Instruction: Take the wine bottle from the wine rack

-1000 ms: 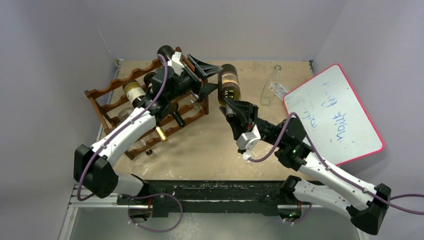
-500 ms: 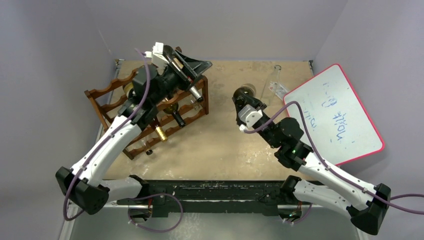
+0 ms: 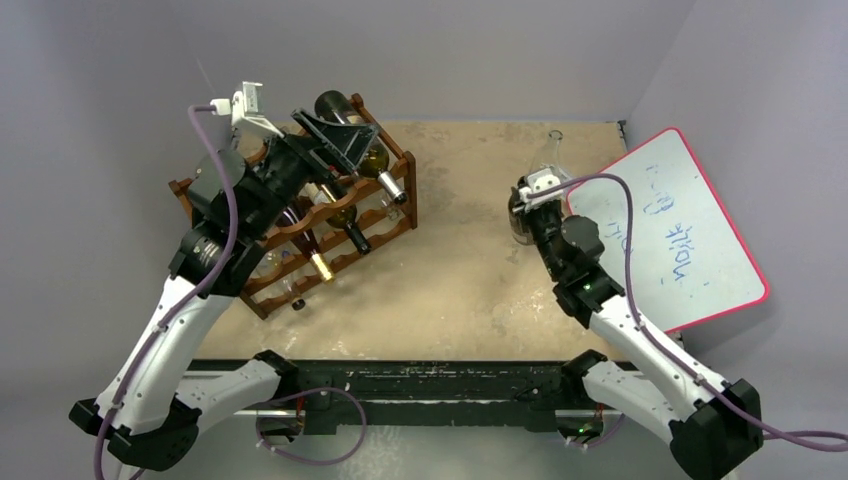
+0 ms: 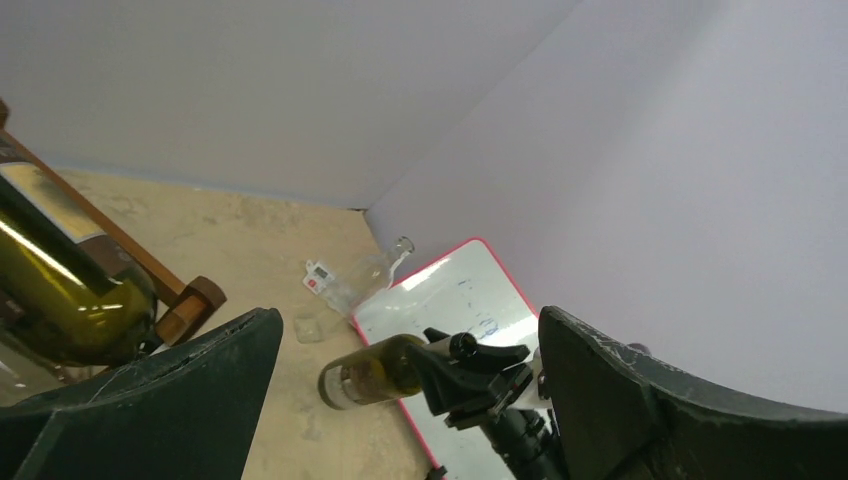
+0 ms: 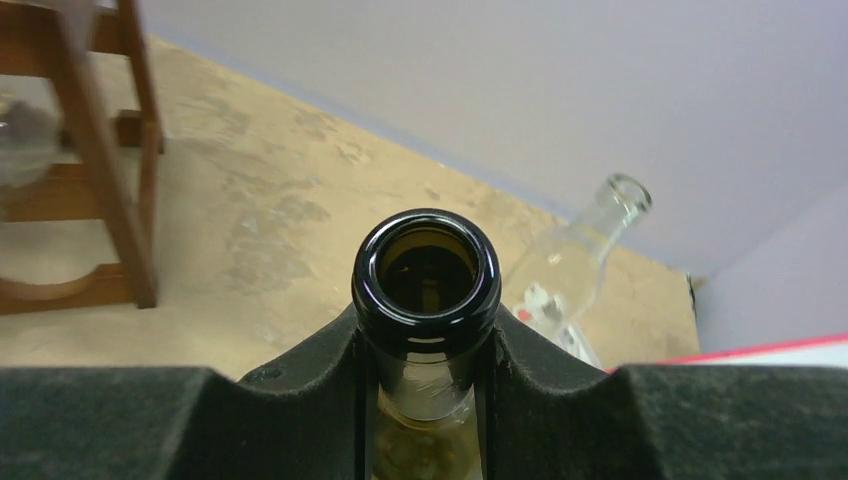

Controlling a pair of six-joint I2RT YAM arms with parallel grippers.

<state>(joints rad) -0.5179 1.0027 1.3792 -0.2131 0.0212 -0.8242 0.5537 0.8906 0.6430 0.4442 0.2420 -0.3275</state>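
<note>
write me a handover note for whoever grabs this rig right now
Left end effector: open, empty, raised over the wine rack.
Right end effector: shut on the neck of the wine bottle, beside the whiteboard.
Done: that bottle is off the rack; other bottles lie in it.
To do: set it down, probably on the bare table; mind the clear glass bottle standing nearby.

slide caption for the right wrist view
Right gripper shut on the neck of an open dark wine bottle, with a clear bottle beyond and the wine rack at left.
</note>
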